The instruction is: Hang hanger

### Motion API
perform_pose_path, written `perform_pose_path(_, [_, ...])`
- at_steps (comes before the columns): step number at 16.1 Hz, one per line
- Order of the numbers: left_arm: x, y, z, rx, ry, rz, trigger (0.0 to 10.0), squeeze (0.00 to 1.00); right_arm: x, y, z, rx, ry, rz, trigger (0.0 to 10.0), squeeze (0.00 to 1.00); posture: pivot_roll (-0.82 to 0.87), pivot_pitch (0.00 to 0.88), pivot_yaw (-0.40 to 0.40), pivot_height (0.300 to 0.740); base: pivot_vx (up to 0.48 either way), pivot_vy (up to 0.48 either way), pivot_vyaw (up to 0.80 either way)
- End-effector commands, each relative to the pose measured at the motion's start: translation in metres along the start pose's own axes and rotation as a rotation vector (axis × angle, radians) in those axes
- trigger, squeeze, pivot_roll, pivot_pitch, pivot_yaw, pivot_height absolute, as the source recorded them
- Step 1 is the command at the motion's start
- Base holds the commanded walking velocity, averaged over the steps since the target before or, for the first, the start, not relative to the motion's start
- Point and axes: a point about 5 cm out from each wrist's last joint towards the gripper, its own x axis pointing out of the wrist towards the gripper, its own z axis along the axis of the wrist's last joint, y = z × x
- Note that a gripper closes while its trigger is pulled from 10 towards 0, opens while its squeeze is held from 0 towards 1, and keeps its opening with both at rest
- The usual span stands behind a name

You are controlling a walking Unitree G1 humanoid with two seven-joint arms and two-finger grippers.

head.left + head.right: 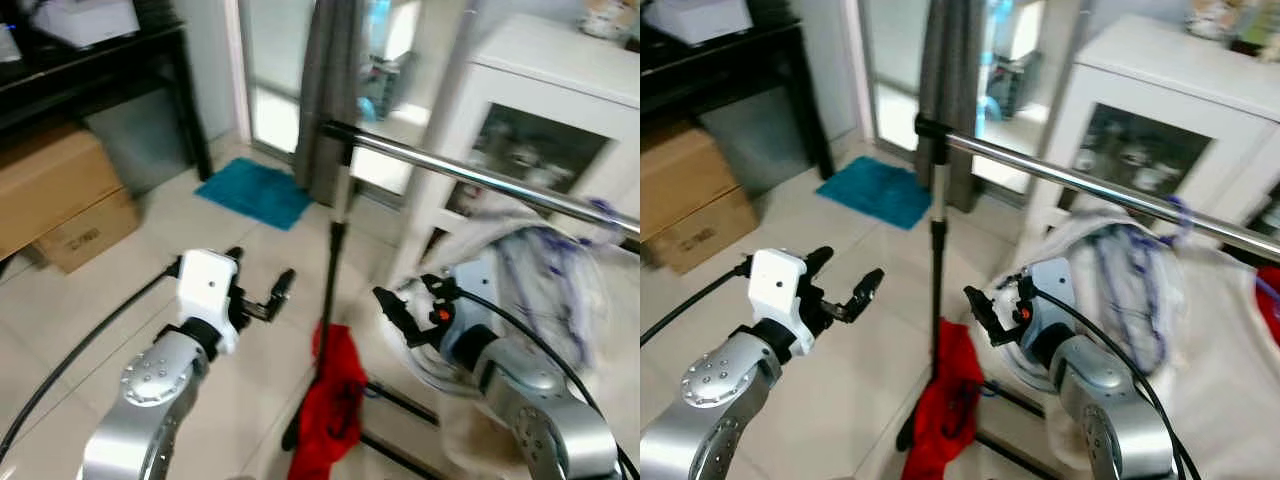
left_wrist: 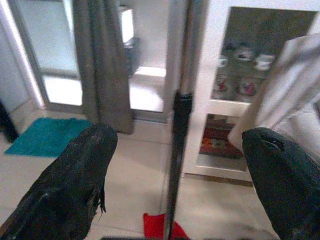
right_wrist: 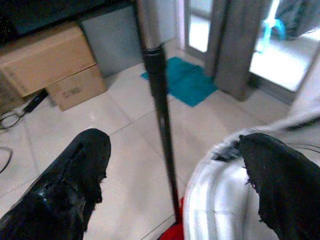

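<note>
Hanger (image 1: pixel 1140 290) with its pale garment hangs on the rail (image 1: pixel 1090 187), just right of the rack's upright pole (image 1: pixel 937 260), so hanging looks done (my judgement). Both grippers, left (image 1: pixel 845 285) and right (image 1: pixel 985 310), flank that pole, fingers wide and holding nothing; next comes backing away.

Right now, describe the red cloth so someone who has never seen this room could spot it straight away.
Find the shiny metal clothes rail crossing in front of the white cabinet, then follow its black upright pole down to the tiled floor. The red cloth is bunched around the pole's foot, between the two grippers. It is the bright red heap on the floor beside the pale garment draped on the rail.
</note>
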Motion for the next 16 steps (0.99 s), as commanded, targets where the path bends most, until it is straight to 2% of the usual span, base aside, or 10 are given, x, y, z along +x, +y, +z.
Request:
perform_pose_path(1, [0.002, -0.001, 0.0, 0.009, 0.001, -0.017, 10.0, 0.15, -0.008, -0.003, 0.002, 0.026, -0.017, -0.046, 10.0, 0.0, 0.0, 0.02, -0.036, 0.74, 0.0, 0.0, -0.8])
perform_pose_path(2, [0.003, -0.001, 0.001, 0.004, -0.007, -0.025, 10.0, 0.16, -0.018, 0.0, 0.0, 0.054, -0.009, -0.086, 10.0, 0.0, -0.01, 0.018, -0.028, 0.74, 0.0, 0.0, -0.8])
perform_pose_path(3, [0.006, -0.001, 0.002, -0.001, -0.015, -0.029, 10.0, 0.15, -0.027, 0.011, -0.002, 0.029, 0.02, -0.048, 10.0, 0.0, -0.02, 0.017, -0.022, 0.74, 0.0, 0.0, -0.8])
perform_pose_path(5, [0.008, -0.003, 0.004, 0.019, -0.029, -0.04, 10.0, 0.16, -0.026, 0.021, 0.001, -0.017, 0.032, 0.022, 10.0, 0.0, -0.03, 0.016, -0.02, 0.74, 0.0, 0.0, -0.8])
perform_pose_path(8, [0.006, 0.002, 0.003, 0.004, -0.02, -0.013, 10.0, 0.16, -0.031, 0.032, 0.023, -0.021, -0.046, 0.16, 10.0, 0.0, -0.02, 0.014, -0.026, 0.74, 0.0, -0.16, 0.0])
perform_pose_path(9, [0.005, -0.001, 0.005, 0.029, -0.024, -0.062, 10.0, 0.16, -0.031, 0.03, 0.032, 0.003, -0.09, 0.168, 10.0, 1.0, -0.02, 0.014, -0.026, 0.74, 0.0, 0.0, 0.0])
perform_pose_path(11, [0.002, -0.002, 0.005, 0.054, -0.023, -0.117, 10.0, 0.16, -0.027, 0.024, 0.043, 0.01, -0.138, 0.139, 10.0, 1.0, -0.02, 0.009, -0.033, 0.74, 0.0, 0.0, 0.0])
perform_pose_path(13, [-0.006, -0.007, 0.004, 0.049, -0.001, -0.234, 10.0, 0.15, -0.016, 0.022, 0.059, 0.015, -0.216, 0.086, 10.0, 1.0, -0.01, 0.002, -0.042, 0.74, 0.0, 0.0, 0.0])
perform_pose_path(15, [-0.013, -0.009, 0.002, 0.051, 0.035, -0.322, 10.0, 0.16, -0.008, 0.006, 0.06, -0.006, -0.185, -0.09, 10.0, 1.0, 0.0, 0.0, -0.045, 0.74, 0.0, 0.0, 0.0])
perform_pose_path(16, [-0.016, -0.009, 0.002, 0.051, 0.046, -0.36, 10.0, 0.16, -0.009, 0.001, 0.057, -0.03, -0.143, -0.121, 10.0, 1.0, 0.0, 0.0, -0.044, 0.74, 0.0, 0.0, 0.0])
